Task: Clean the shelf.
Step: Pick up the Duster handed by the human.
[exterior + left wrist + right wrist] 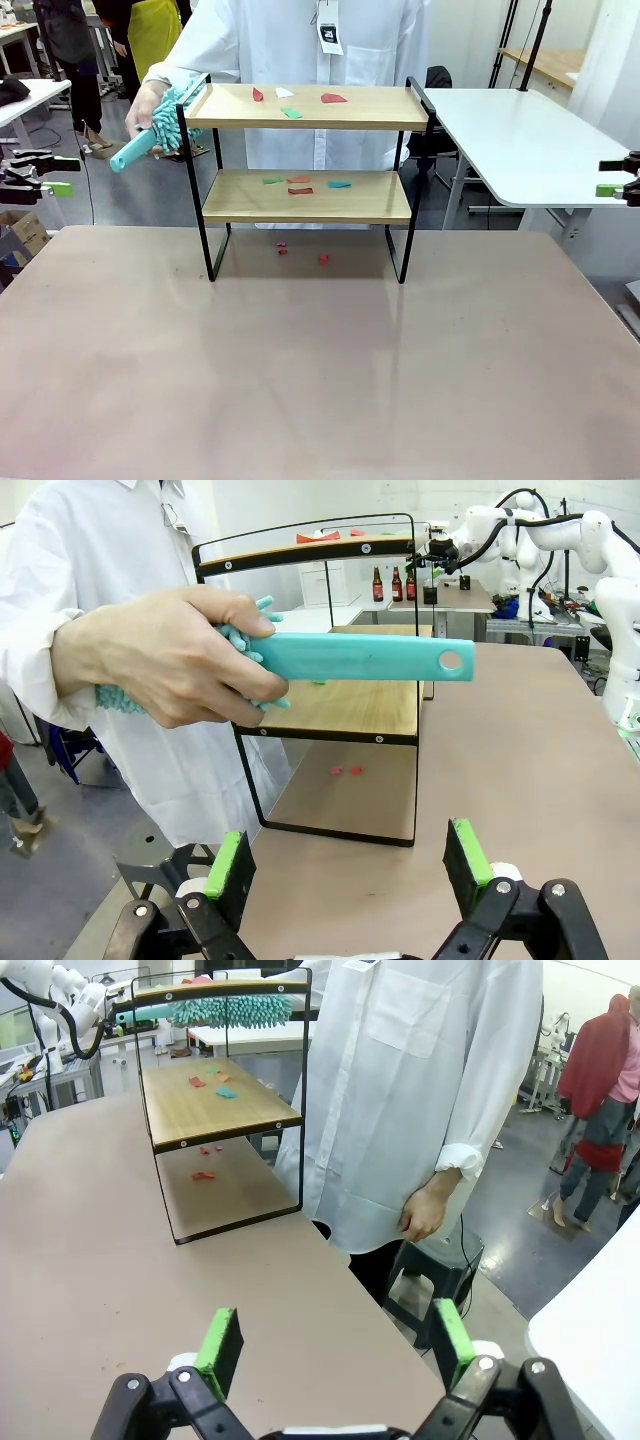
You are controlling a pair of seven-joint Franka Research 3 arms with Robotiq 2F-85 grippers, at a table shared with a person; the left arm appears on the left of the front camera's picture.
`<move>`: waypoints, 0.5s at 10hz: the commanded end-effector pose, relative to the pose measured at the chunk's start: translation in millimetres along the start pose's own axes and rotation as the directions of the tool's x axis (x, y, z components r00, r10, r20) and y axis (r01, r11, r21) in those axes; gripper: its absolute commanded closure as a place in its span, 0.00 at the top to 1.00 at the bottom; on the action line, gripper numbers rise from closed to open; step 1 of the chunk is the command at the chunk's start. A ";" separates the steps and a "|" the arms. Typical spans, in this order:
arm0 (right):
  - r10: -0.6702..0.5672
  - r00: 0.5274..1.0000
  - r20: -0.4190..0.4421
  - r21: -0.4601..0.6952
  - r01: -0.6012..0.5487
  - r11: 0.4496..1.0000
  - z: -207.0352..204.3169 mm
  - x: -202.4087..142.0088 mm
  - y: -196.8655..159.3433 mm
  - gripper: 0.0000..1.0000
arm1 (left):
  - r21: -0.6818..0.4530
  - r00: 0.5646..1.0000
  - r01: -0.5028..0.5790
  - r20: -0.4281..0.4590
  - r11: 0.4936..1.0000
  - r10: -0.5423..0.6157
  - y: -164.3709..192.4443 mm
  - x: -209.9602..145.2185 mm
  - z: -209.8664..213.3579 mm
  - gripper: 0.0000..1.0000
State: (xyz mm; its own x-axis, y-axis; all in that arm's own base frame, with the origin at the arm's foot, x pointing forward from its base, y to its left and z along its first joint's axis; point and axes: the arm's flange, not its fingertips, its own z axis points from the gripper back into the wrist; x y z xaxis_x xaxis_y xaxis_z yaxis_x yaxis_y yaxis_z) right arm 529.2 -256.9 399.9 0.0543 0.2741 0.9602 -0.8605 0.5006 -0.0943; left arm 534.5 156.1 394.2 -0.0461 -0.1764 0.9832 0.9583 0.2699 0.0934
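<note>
The two-tier shelf of light wooden boards in a thin black metal frame stands at the far middle of the large beige surface, just in front of a person in a white coat. It sits close to that edge, I judge, so the person can reach both boards.

The person's hand grips a turquoise duster with a flat plastic handle and a fluffy chenille head where handle meets head, and holds it at the rail on my left end of the top board. I take it the handle is held out there for my left jaws to take. The other hand hangs at the person's side.

There are four paper scraps on the top board: two red, one white, one green. Four more lie on the lower board, green, orange, red and teal. Two or three small red bits lie on the surface beneath; I cannot tell which.

My left jaws and right jaws are both spread wide with nothing between their green pads. They hang off either side of the surface, well apart from the shelf, so the cleaning looks barely begun.
</note>
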 end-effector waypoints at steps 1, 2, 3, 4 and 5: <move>-0.009 1.000 -0.016 -0.012 0.009 1.000 -2.8 7.5 1.2 1.00 | -0.008 1.000 0.004 0.005 1.000 -0.004 0.4 2.2 -0.3 1.00; -0.009 1.000 -0.016 -0.012 0.009 1.000 -2.8 7.5 1.2 1.00 | 0.000 1.000 0.000 0.000 1.000 0.000 0.0 0.0 0.0 1.00; -0.009 1.000 -0.016 -0.012 0.009 1.000 -2.8 7.5 1.2 1.00 | 0.011 0.997 -0.030 -0.074 0.999 0.031 -4.0 31.5 0.6 1.00; -0.009 1.000 -0.016 -0.012 0.009 1.000 -2.8 7.5 1.2 1.00 | 0.041 0.995 -0.018 -0.094 0.999 0.022 -6.4 63.6 4.2 1.00; -0.009 1.000 -0.016 -0.012 0.009 1.000 -2.8 7.5 1.2 1.00 | 0.110 0.990 -0.054 -0.121 0.992 0.068 -6.5 94.3 9.2 1.00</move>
State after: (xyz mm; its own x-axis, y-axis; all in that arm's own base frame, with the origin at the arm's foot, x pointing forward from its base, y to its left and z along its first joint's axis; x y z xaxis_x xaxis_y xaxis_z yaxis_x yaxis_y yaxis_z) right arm 529.3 -256.6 400.0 0.0541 0.2754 0.9598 -0.8606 0.5003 -0.0951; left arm 529.9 156.0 456.3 -0.0056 -0.2349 0.9720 0.9387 0.3337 0.0860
